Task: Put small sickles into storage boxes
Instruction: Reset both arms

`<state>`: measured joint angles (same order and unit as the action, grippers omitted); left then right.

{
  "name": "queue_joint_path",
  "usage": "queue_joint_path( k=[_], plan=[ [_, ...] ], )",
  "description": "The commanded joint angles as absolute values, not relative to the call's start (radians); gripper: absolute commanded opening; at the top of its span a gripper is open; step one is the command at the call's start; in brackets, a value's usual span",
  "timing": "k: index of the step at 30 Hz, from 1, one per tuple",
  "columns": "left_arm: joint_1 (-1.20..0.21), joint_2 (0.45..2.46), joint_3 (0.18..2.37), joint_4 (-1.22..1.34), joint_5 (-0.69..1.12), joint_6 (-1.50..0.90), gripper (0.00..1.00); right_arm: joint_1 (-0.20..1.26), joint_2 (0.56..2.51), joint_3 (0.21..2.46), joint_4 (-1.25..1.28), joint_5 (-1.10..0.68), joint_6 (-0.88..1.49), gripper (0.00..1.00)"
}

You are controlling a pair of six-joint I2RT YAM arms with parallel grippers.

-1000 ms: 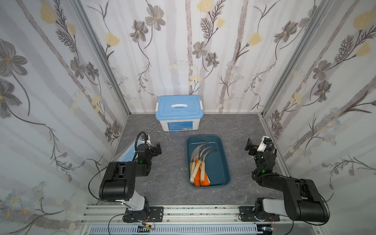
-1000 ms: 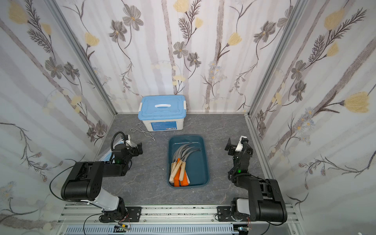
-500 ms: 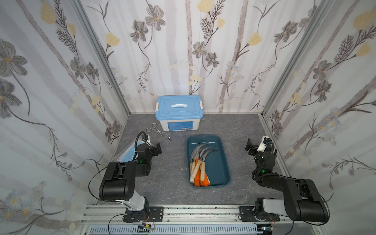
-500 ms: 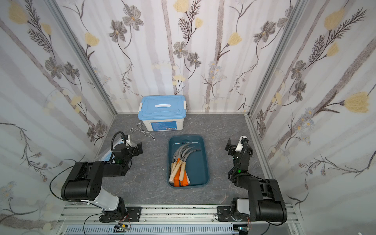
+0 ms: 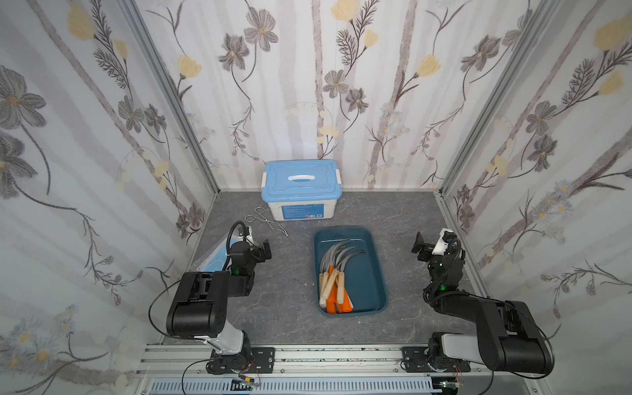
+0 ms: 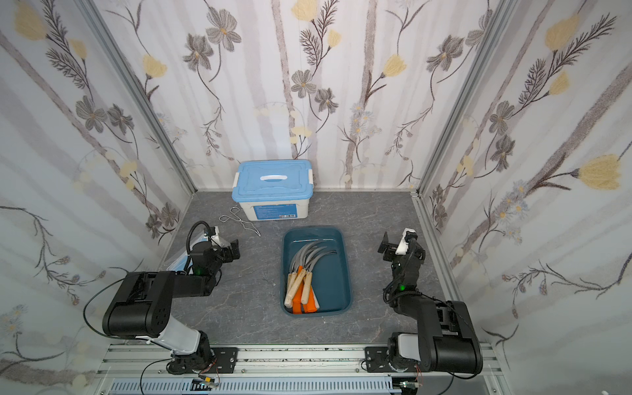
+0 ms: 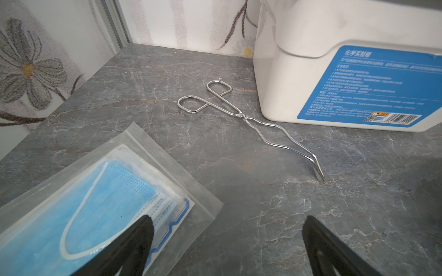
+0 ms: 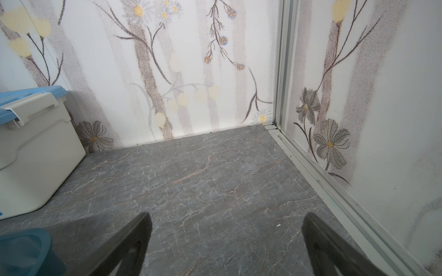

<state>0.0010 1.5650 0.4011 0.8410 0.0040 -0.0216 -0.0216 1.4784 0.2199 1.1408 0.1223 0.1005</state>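
One dark teal tray [image 5: 372, 273] stands in the middle of the grey table [image 5: 403, 212]. All the sickles [image 5: 333, 270] lie in it as one bundle, blades toward the back wall. They overlap, so I count only at least three pale wooden handles and two orange ones.

One white box [image 5: 301, 208] with a blue lid [image 5: 301, 181] stands closed behind the tray. Its blue label [image 7: 373, 86] has the heading 化学实验箱 and a barcode; the small print is unreadable.

One pair of wire tongs [image 7: 244, 117] and one clear bag [image 7: 167, 167] of blue face masks [image 7: 107, 191] lie near the left pincer [image 7: 227, 221]. This pincer is spread wide and empty, and so is the right pincer [image 8: 226, 217].
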Motion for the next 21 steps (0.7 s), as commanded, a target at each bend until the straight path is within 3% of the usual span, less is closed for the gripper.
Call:
queue_joint_path(
  k=[1, 21],
  plan=[
    [0.002, 1.567, 0.399, 0.891, 0.011, -0.003, 1.0, -0.021, 1.479, 0.222, 1.19, 0.115, 0.083, 1.0],
    [0.002, 1.569, 0.402, 0.889, 0.012, -0.003, 1.0, -0.021, 1.479, 0.222, 1.189, 0.115, 0.081, 1.0]
  ],
)
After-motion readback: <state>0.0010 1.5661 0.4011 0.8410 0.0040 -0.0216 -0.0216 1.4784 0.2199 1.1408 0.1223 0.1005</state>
